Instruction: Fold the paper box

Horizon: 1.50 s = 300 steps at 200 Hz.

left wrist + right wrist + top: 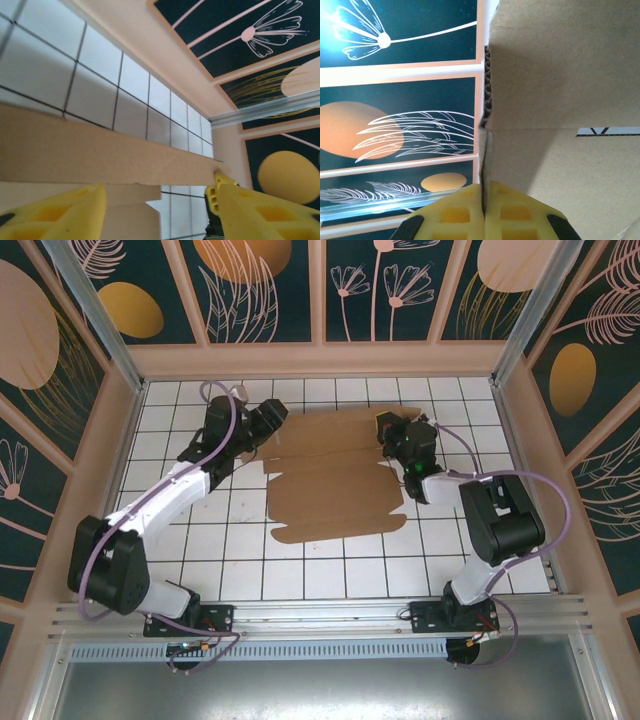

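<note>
- Paper box (335,485): you have it as a brown die-cut sheet, lying mostly flat at the middle of the white gridded bench (230,560), between the two arms.
- It is not yet a walled box. From above, your notched flaps and creases lie spread out.
- Your left hand (268,422) sits at the sheet's far left corner. That arm stretches forward and inward from its base at the near left.
- Your right hand (392,432) sits at the far right edge. That arm's elbow is bent out to the right, with the forearm turned in toward the sheet.
- Your left wrist view adds the left hand's gap. The yellow fingers (65,215) stand well apart, with a long cardboard strip crossing just ahead of them. The right fingertip is at the strip's end, but you cannot tell whether it presses there.
- Your right wrist view adds the grip. The two yellow fingers (455,215) are pressed together on the sheet's corrugated edge, which runs up from between them. The painted wall panels (395,125) are to the left.
</note>
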### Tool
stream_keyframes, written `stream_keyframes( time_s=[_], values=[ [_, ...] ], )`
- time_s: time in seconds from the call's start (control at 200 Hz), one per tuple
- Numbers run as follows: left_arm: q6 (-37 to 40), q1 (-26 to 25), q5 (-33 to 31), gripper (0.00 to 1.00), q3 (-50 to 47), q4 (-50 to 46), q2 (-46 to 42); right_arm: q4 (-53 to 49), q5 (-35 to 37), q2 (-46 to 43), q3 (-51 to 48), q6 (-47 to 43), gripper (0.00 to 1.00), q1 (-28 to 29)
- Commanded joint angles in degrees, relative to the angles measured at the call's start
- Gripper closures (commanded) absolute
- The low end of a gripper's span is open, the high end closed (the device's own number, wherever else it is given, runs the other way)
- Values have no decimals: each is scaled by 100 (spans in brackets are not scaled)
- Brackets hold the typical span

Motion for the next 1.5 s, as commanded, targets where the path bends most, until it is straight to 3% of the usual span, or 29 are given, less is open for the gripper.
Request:
stream_keyframes(
  time_s=[0.0, 0.235, 0.485, 0.816, 1.496],
  values=[
    [-1371, -5, 769, 34, -247, 1480, 192, -658, 797, -239, 25, 208, 100, 270],
    [-2151, 32, 491, 32, -953, 2339, 163, -236, 1050, -225, -221, 298, 100, 471],
    [-2724, 30, 291, 37, -1665, 2859, 95, -54, 1032, -265, -309, 148, 100, 526],
    [-2154, 168, 196, 36, -1559, 3761, 618, 684, 746, -159, -547, 81, 100, 535],
    [-2705, 128, 291, 61, -1528, 4693, 1407, 1093, 650, 135, -460, 162, 100, 681]
  ],
)
